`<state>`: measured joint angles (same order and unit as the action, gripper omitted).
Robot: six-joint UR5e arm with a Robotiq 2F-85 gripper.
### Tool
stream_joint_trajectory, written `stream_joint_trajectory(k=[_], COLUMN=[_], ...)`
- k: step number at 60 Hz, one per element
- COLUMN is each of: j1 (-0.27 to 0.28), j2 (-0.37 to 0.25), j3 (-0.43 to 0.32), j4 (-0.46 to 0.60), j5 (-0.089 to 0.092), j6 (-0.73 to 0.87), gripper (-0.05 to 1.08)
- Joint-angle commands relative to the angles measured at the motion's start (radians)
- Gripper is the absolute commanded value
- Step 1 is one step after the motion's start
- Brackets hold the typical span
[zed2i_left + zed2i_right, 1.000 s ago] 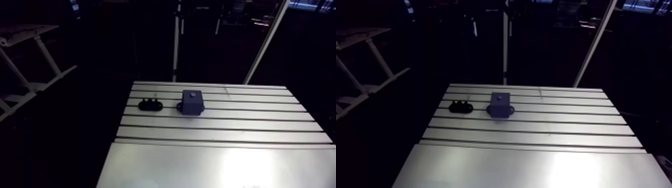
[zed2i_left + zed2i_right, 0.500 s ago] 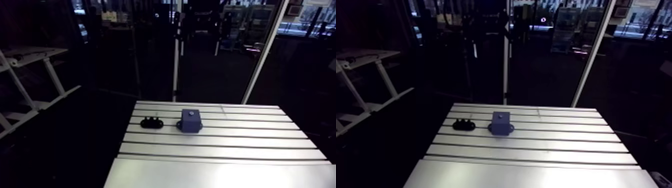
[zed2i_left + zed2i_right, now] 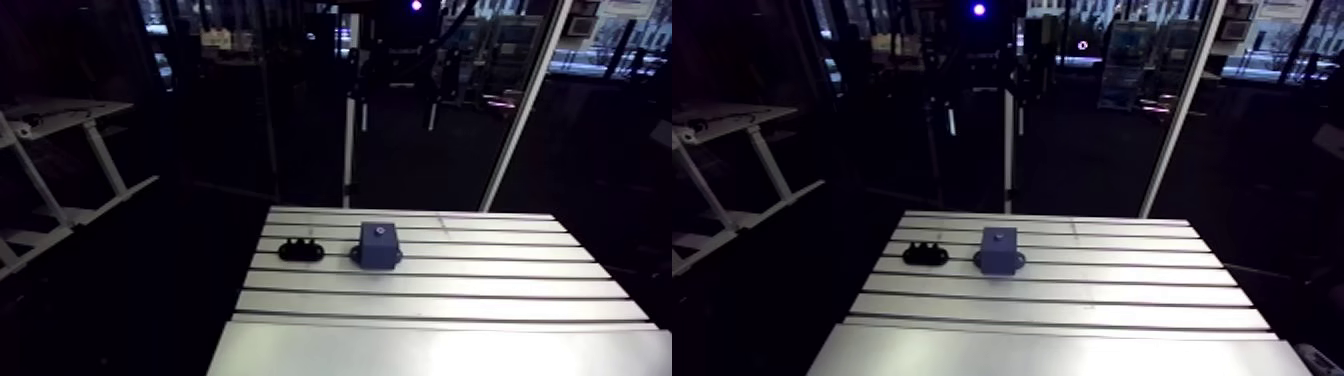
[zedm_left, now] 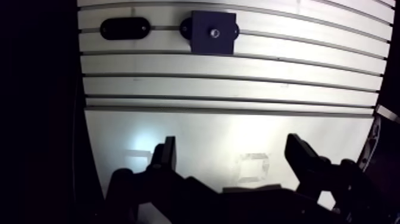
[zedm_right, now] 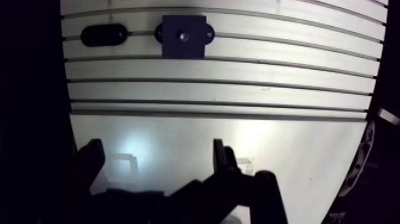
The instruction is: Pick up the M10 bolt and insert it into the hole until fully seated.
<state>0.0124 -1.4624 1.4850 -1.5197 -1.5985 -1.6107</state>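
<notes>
- At the far side of the bench (image 4: 238,83), well ahead of the fingers (image 4: 165,158), a black oblong holder (image 4: 124,28) is seen. The M10 bolt cannot be made out as a separate thing. It is judged to sit in this holder, whose top shows small bumps in the arm view.
- Just beside the holder, and apart from it, a blue block (image 4: 204,37) is set. A small pale spot at the middle of its top is taken for the hole (image 4: 215,33).
- The fingers are spread wide above bare bench, with nothing held between them.
- Risks, as judged: the dark bolt could be missed or gripped crooked against the dark holder. A tilted bolt could jam at the hole's mouth and be left short of seated. The block could be knocked on the way down.
- Counted: one holder, one block, one hole, two fingers. The number of bumps cannot be told.
</notes>
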Motion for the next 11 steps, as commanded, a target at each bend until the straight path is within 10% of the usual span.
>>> stream_joint_trajectory(k=[1,11], j1=[0.000,0.000], j2=[0.000,0.000], j3=[-0.002,-0.004], j4=[-0.009,-0.009], j5=[-0.001,-0.001], j6=[-0.001,-0.001], gripper=[0.01,0.01])
